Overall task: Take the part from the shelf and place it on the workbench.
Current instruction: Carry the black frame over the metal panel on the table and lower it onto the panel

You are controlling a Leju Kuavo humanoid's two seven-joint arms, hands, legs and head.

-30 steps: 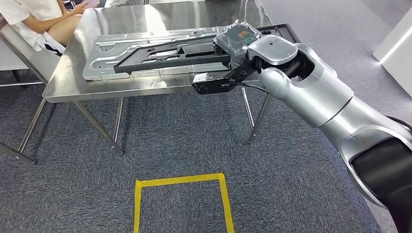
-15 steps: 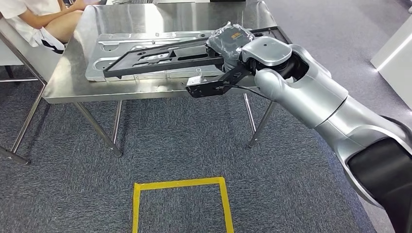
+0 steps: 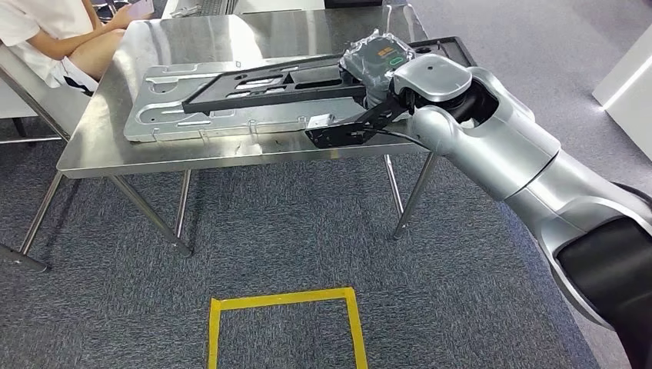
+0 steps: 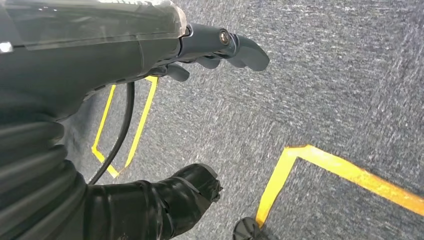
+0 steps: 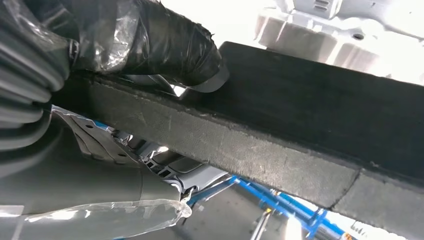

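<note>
My right hand [image 3: 377, 65], wrapped in clear plastic, grips a long black frame part [image 3: 269, 84] between its middle and its right end. The part stretches to the left over a silver metal panel [image 3: 207, 119] that lies on the steel workbench [image 3: 200, 34]. I cannot tell whether the part's far end touches the panel. In the right wrist view the thumb [image 5: 165, 45] presses on the part's thick black edge [image 5: 300, 130]. My left hand [image 4: 220, 45] hangs above the carpet with nothing in it, fingers loosely apart.
A person [image 3: 54, 31] sits at the bench's far left corner. The held black part's right end sticks out behind my hand. A yellow tape square [image 3: 281, 300] marks the carpet in front of the bench. A white unit [image 3: 630, 84] stands at the right.
The whole view has swayed slightly and the bench now looks a little nearer. My right hand keeps its grip on the black part over the silver panel.
</note>
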